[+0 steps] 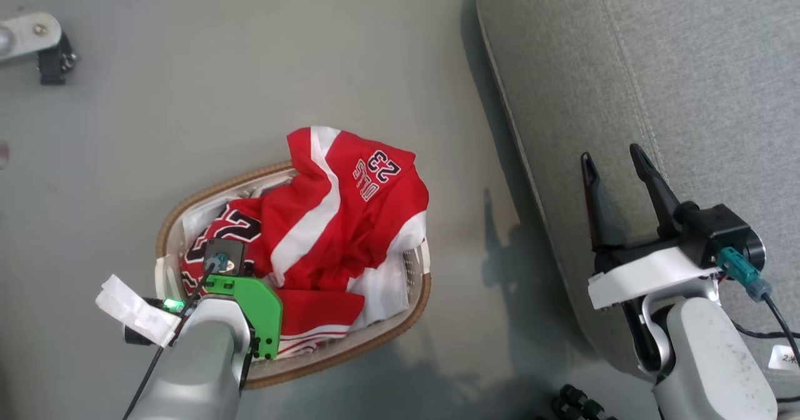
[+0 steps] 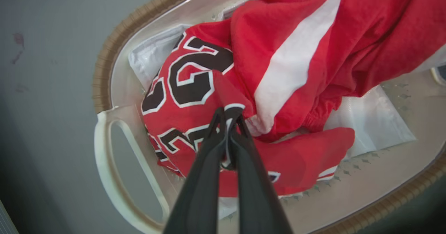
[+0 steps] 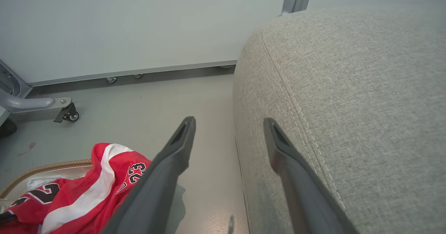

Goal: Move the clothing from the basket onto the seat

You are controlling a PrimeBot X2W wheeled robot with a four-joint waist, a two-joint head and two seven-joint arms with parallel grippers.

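Note:
The clothing [image 1: 350, 214] is a heap of red garments with white trim and black numbers, piled in the oval white basket [image 1: 219, 190] with a brown woven rim. My left gripper [image 2: 228, 114] is down in the basket [image 2: 104, 63], shut on a raised fold of the red clothing [image 2: 278, 46] beside a large black number. In the head view my left wrist, with its green bracket [image 1: 250, 307], hides those fingers. My right gripper [image 1: 612, 157] stands open and holds nothing, at the rounded edge of the grey seat [image 1: 687, 95]. From the right wrist, the open right gripper [image 3: 228, 129] straddles the seat [image 3: 348, 87] edge.
Grey floor [image 1: 250, 64] surrounds the basket, with a narrow strip between it and the seat. A wheeled metal frame foot [image 1: 37, 45] sits at the far left. A pale wall panel [image 3: 139, 25] stands behind. Black cables [image 1: 581, 404] lie near my right arm.

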